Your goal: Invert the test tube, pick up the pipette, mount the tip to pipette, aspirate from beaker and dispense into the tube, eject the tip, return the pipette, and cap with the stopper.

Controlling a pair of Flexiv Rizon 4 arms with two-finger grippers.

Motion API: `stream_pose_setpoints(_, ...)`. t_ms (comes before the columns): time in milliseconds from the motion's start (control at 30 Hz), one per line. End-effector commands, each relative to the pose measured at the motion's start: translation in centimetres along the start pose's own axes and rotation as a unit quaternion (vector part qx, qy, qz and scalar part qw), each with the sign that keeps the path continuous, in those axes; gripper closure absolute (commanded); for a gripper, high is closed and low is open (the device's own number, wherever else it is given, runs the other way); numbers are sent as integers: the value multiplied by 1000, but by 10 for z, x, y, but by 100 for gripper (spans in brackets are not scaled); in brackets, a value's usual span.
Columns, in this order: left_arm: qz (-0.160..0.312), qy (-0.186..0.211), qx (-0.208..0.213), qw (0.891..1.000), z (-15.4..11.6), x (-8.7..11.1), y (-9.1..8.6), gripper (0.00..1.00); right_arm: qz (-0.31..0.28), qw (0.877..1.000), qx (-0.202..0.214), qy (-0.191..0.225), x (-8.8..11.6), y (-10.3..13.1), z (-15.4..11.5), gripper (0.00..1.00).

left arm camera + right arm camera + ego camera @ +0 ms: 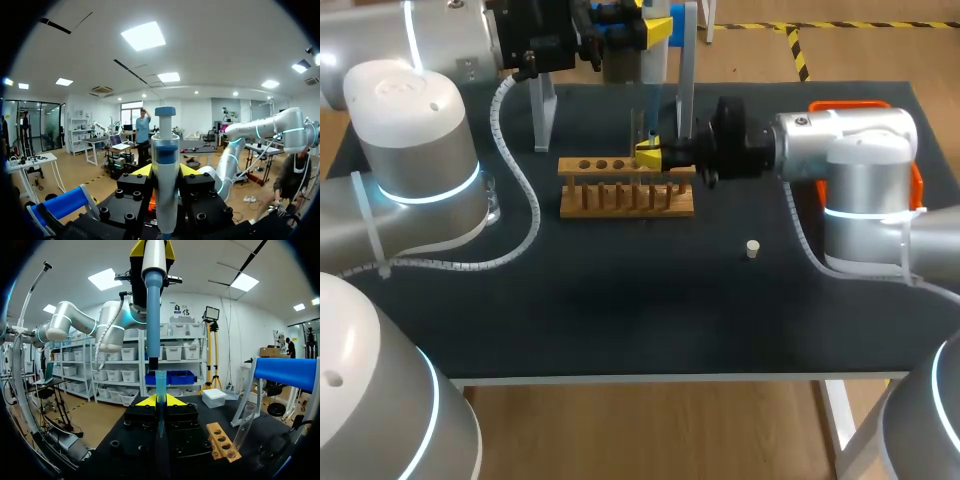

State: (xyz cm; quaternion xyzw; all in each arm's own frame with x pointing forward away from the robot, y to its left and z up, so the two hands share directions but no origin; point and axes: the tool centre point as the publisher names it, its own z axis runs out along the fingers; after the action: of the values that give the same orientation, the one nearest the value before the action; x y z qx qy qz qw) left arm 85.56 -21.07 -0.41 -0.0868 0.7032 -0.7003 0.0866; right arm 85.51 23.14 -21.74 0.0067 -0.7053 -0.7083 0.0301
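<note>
Both arms' grey elbows are crowding the foreground, the left arm (415, 150) and the right arm (865, 170) flanking the dark desk (620, 320). Just beyond, a small pale stopper (752, 249) is lying alone on the bare surface, well apart from the work, apparently waiting for the final capping. Farther back, the wooden rack (627, 190) is standing crosswise, and directly above its far edge the right pincer (650, 157) is gripping the blue pipette tip between its yellow tips, keeping it upright with the mouth open upward, seemingly to offer a steady target. Over that mouth the pipette (165, 145) is hanging vertically, its dark end (154, 362) sitting just above the rim and lined up with it, which suggests the tip is about to be mounted. Farthest back, the left pincer (165, 171) is clamping the pipette's body from both sides. Behind it, the blue-barred stand (285, 372) is standing at the desk's rear, probably where the pipette belongs afterwards.
</note>
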Motion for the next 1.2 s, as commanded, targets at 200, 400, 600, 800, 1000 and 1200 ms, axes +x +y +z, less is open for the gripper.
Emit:
stream_pose_setpoints(200,0,2,-1,1000,0,-1,-1,100,-2,1000,1,1,0,1,0,100)
stream_pose_setpoints(400,0,2,-1,1000,0,-1,-1,100,-4,1000,1,2,0,2,1,100)
stream_pose_setpoints(600,0,2,-1,1000,0,-1,-1,100,-5,1000,0,1,0,2,1,100)
stream_pose_setpoints(800,0,2,-1,1000,0,-1,-1,100,-6,1000,-2,0,0,3,1,100)
stream_pose_setpoints(1000,0,2,-1,1000,0,-1,-1,100,-7,1000,-3,-2,-1,5,-1,100)
stream_pose_setpoints(1200,0,2,-1,1000,0,-1,-1,100,-7,1000,-3,-4,-3,5,-2,100)
